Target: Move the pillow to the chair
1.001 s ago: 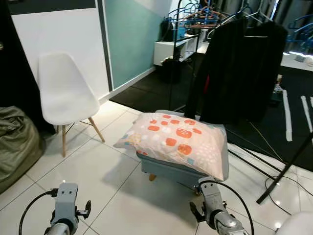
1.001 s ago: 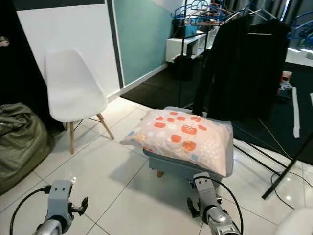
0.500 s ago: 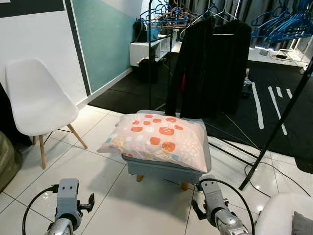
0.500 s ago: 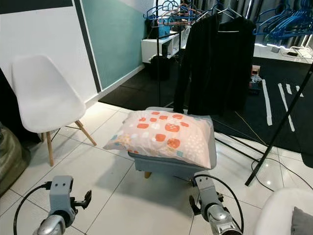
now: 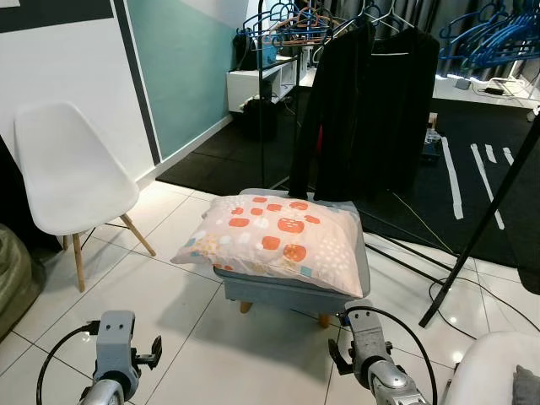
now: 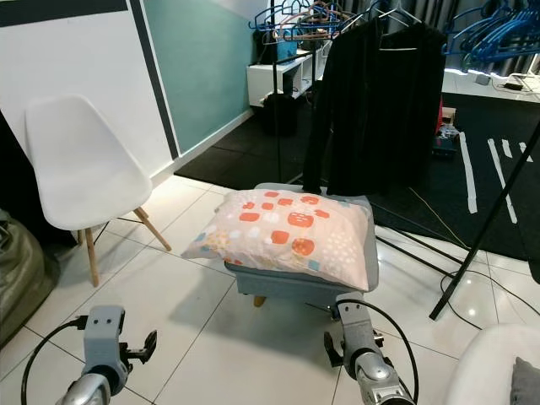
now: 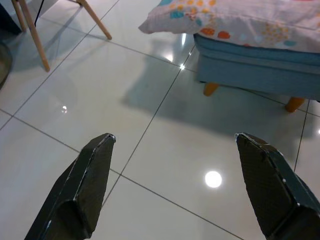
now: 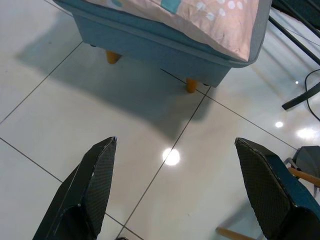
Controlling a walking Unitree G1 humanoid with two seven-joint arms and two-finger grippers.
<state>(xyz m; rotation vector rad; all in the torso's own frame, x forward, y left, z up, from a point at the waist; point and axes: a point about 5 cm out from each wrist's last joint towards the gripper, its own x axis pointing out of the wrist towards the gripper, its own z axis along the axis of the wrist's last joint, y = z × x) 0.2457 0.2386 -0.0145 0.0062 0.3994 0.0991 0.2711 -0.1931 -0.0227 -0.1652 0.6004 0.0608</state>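
A pink pillow (image 5: 277,242) with orange and white patches lies flat on a low blue-grey footstool (image 5: 283,295) straight ahead of me. A white shell chair (image 5: 72,173) with wooden legs stands at the left by the wall. Both arms hang low in front of the stool. My left gripper (image 7: 185,165) is open over bare tiles, with the stool's corner and the pillow (image 7: 235,17) ahead of it. My right gripper (image 8: 175,170) is open too, pointing at the floor in front of the stool (image 8: 150,47). Neither touches the pillow.
A clothes rack with a black garment (image 5: 363,105) stands right behind the stool, and a black pole (image 5: 481,219) leans at the right. An olive beanbag (image 5: 13,283) sits at the far left and a white seat (image 5: 494,371) at the lower right. Glossy white tiles surround the stool.
The whole picture has shifted a little, so the camera moved slightly; one second ago it looked further left. The pillow, stool and chair stay where they were, and both arms still hang low.
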